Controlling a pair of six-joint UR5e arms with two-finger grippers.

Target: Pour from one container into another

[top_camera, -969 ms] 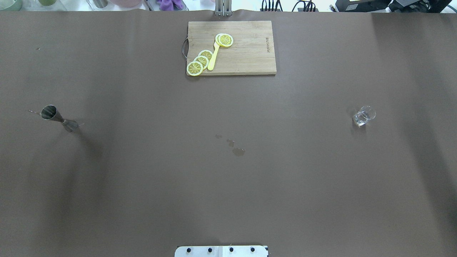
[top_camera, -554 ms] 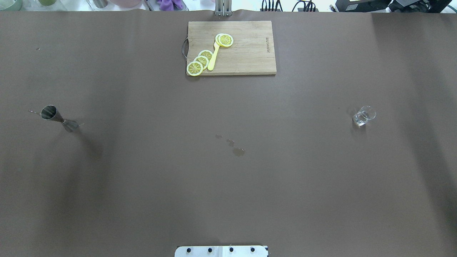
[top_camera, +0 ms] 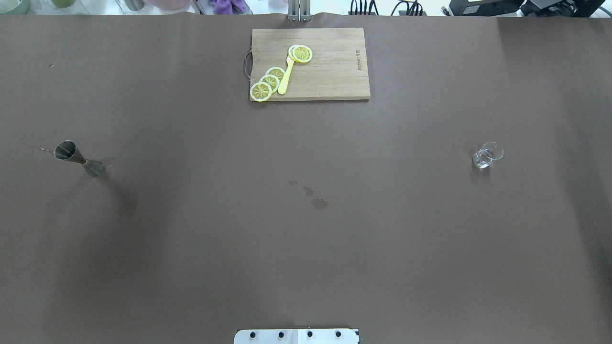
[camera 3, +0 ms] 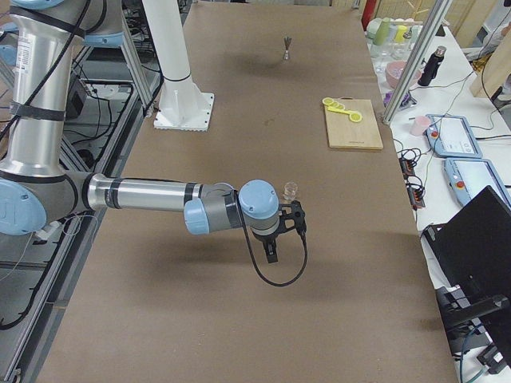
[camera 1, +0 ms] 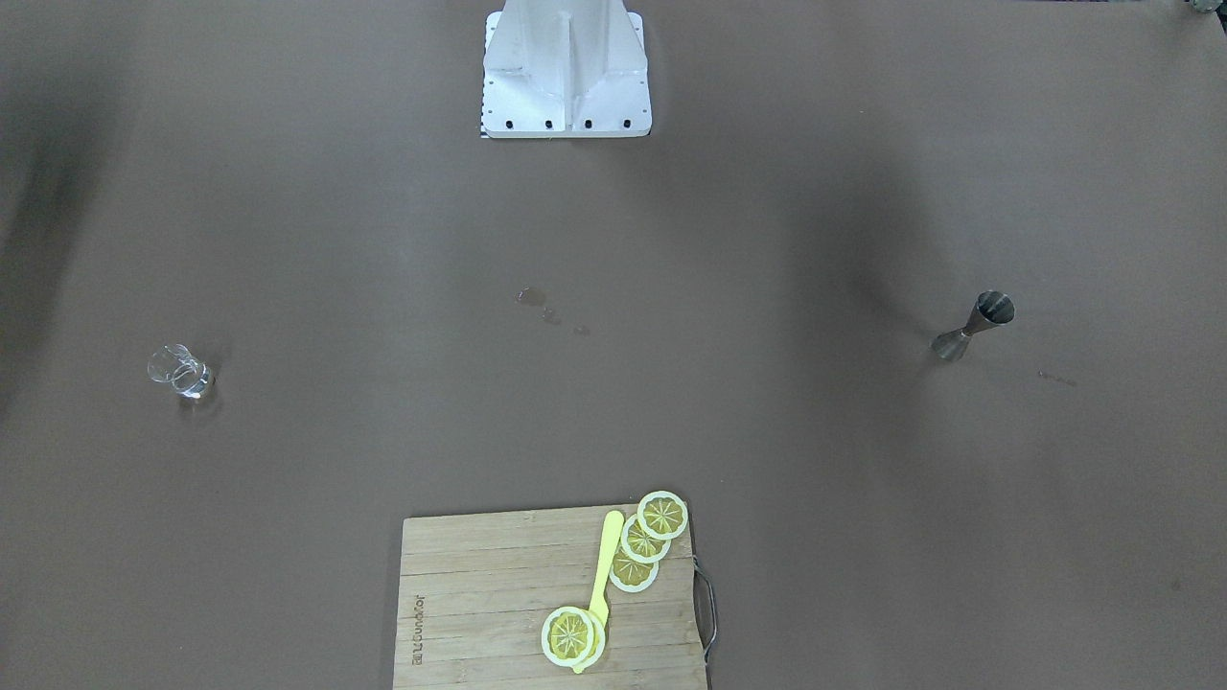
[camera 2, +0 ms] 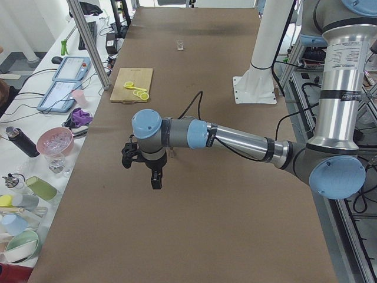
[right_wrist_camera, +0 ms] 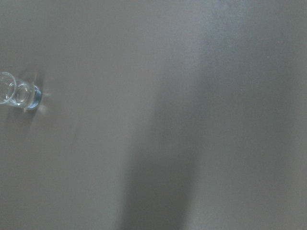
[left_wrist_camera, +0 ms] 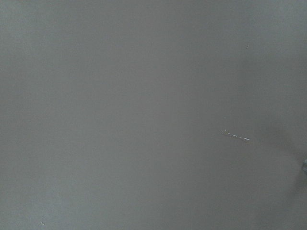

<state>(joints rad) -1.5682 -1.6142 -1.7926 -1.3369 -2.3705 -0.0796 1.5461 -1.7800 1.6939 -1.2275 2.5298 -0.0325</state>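
The small clear glass pitcher [top_camera: 487, 155] stands upright on the brown table at the right, also seen in the front view [camera 1: 179, 371] and at the left edge of the right wrist view [right_wrist_camera: 18, 93]. The grey metal jigger [top_camera: 79, 158] stands upright at the far left [camera 1: 972, 326]. Neither gripper shows in the overhead or front views. My left gripper [camera 2: 141, 166] hangs above the table near the jigger's end, and my right gripper [camera 3: 275, 238] hangs just nearer the camera than the pitcher [camera 3: 291, 190]. Both are open.
A wooden cutting board [top_camera: 334, 76] with lemon slices and a yellow knife lies at the far middle edge. Small wet spots [top_camera: 319, 203] mark the table's middle. The white robot base [camera 1: 566, 67] stands at the near edge. Cups and bowls crowd a side bench [camera 2: 35, 177].
The pitcher, the jigger and the board have not moved. Only the soft shadows on the cloth have shifted slightly.
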